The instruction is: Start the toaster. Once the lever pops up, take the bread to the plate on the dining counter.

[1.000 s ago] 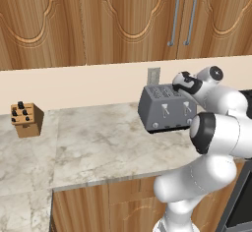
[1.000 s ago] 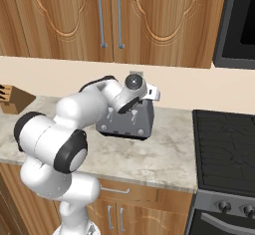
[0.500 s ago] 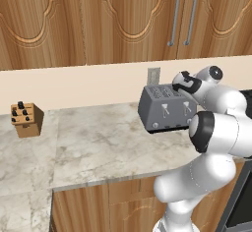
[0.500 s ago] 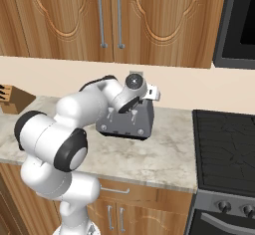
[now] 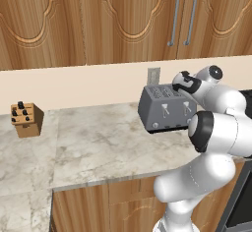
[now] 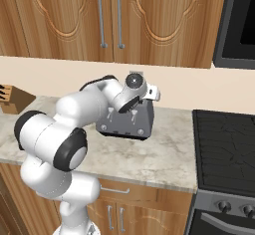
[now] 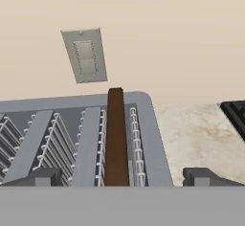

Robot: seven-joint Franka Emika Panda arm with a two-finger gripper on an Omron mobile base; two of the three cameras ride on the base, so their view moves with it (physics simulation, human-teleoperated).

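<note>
The grey toaster [image 5: 165, 109] stands on the marbled worktop by the back wall, and it also shows as the toaster [image 6: 127, 123] partly behind my arm. From the hand view I look down on the toaster's top [image 7: 148, 124]. The bread [image 7: 116, 139], a thin dark-brown slice, stands upright in the slot nearest that end of the toaster. My gripper [image 7: 122, 177] hangs open just above that end of the toaster, one fingertip on either side of the slice and neither touching it. The gripper [image 5: 183, 82] sits over the toaster's right end. The plate and the dining counter are out of view.
A wooden knife block [image 5: 27, 119] stands far left on the worktop. A black stove top [image 6: 226, 149] lies right of the toaster. A wall outlet [image 7: 85, 55] sits behind the toaster, with wooden cabinets [image 5: 123, 19] overhead.
</note>
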